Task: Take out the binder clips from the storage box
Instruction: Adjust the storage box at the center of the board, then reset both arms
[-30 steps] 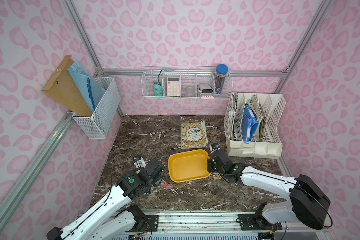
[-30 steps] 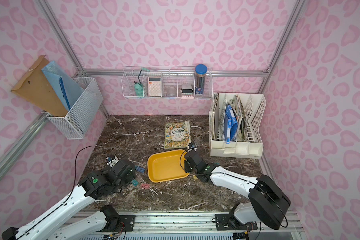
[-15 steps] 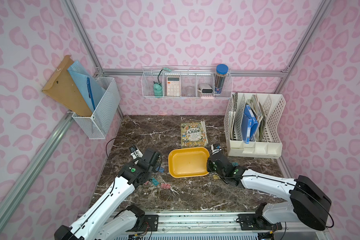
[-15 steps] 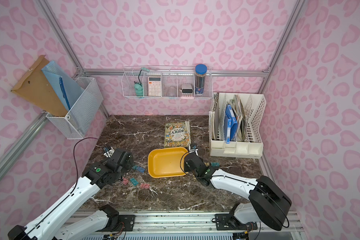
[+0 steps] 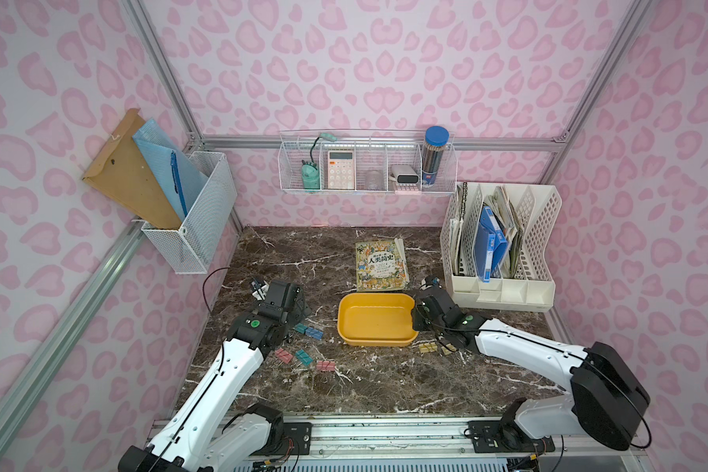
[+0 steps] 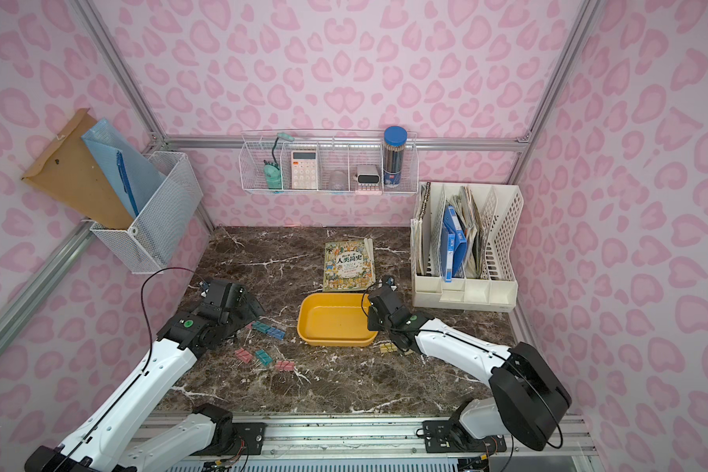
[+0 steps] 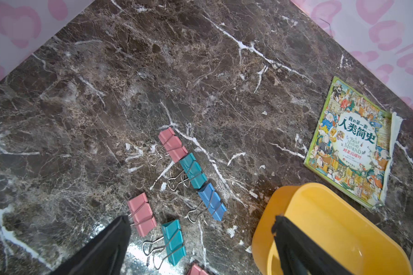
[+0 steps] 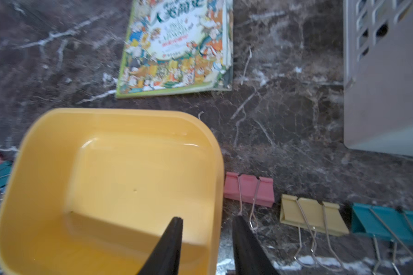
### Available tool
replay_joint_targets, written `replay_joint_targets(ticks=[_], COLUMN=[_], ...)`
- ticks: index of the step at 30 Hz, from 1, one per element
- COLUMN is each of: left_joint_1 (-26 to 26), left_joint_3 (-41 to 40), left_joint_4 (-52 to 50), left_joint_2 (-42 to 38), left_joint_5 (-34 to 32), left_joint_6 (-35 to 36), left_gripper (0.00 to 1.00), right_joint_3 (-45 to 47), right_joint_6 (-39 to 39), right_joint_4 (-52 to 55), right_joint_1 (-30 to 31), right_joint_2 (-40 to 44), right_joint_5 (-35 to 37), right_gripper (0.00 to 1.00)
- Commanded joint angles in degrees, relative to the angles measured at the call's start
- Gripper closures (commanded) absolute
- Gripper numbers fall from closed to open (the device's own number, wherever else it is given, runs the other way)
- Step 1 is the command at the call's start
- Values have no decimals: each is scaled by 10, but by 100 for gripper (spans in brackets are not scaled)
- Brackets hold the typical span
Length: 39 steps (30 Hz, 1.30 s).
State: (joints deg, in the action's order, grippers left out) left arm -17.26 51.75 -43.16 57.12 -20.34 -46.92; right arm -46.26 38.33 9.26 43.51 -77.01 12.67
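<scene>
Your left arm has been pulling back from the storage box [image 5: 375,318] toward the left side of the marble tabletop [image 5: 344,392], and the box itself has been turning from askew to square with the table's front edge. Your left gripper [image 7: 199,220] is standing wide open and gripping nothing. In the left wrist view its two black fingers are framing the binder clips [image 7: 192,170] on that side: a row of pink, teal and blue, then a pink and teal pair, all lying flat on the marble near the box's left wall. Your right gripper [image 8: 206,219] is straddling the box's right wall with its jaws parted a little. One finger is hanging inside the box and the other outside, and neither is visibly pressing the rim. Just outside that wall a pink clip [image 8: 248,190], a yellow clip [image 8: 312,219] and a teal clip [image 8: 389,223] are lying in a line on the tabletop, the pink one just beside the box. The box is sitting flat near the middle of the table, just in front of the picture book [image 5: 381,265] and left of the white file organizer [image 5: 503,286]. Every clip you are seeing is lying outside it.
</scene>
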Motion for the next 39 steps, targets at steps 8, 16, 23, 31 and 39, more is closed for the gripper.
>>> replay_joint_targets(ticks=[8, 16, 23, 31, 39], left_joint_1=[5, 24, 60, 87, 128], left_joint_3=[1, -60, -121, -213, -248], left_joint_4=[77, 270, 419, 662, 823], left_joint_2=[43, 136, 180, 200, 259], left_joint_5=[-199, -307, -261, -172, -120], left_joint_6=[67, 237, 302, 381, 431], left_gripper=[1, 1, 1, 1, 1], right_joint_3=[125, 352, 368, 405, 390], right_joint_6=[-148, -263, -252, -315, -388], right_joint_4=[-133, -377, -489, -660, -815], right_joint_1=[-104, -377, -480, -480, -410], right_joint_2=[258, 390, 242, 153, 9], right_joint_5=[246, 132, 48, -39, -29], right_gripper=[30, 10, 9, 8, 7])
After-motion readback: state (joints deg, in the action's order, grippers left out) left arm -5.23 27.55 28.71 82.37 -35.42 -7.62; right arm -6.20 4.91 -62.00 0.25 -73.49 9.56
